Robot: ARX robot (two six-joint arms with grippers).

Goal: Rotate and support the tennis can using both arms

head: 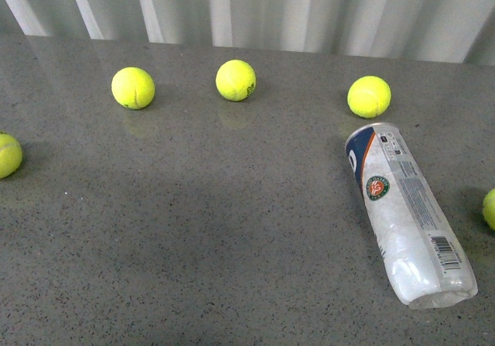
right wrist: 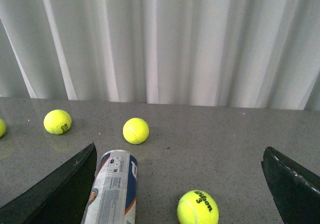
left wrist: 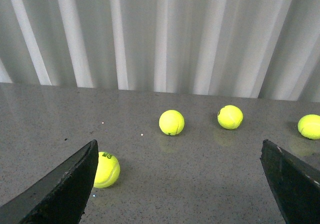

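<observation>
The tennis can (head: 404, 210) lies on its side on the grey table at the right, clear tube with a white, navy and orange label, a round emblem and a barcode. Neither arm shows in the front view. In the right wrist view the tennis can (right wrist: 113, 189) lies close beside one finger of my open right gripper (right wrist: 179, 184), with both it and a tennis ball (right wrist: 198, 207) on the table between the fingers. My left gripper (left wrist: 179, 184) is open over the table, its fingers (left wrist: 65, 186) wide apart.
Three tennis balls (head: 133, 87) (head: 235, 80) (head: 369, 97) lie in a row at the back of the table. Another ball (head: 8, 155) sits at the left edge and one (head: 489, 208) at the right edge. A white corrugated wall (head: 255, 9) runs behind.
</observation>
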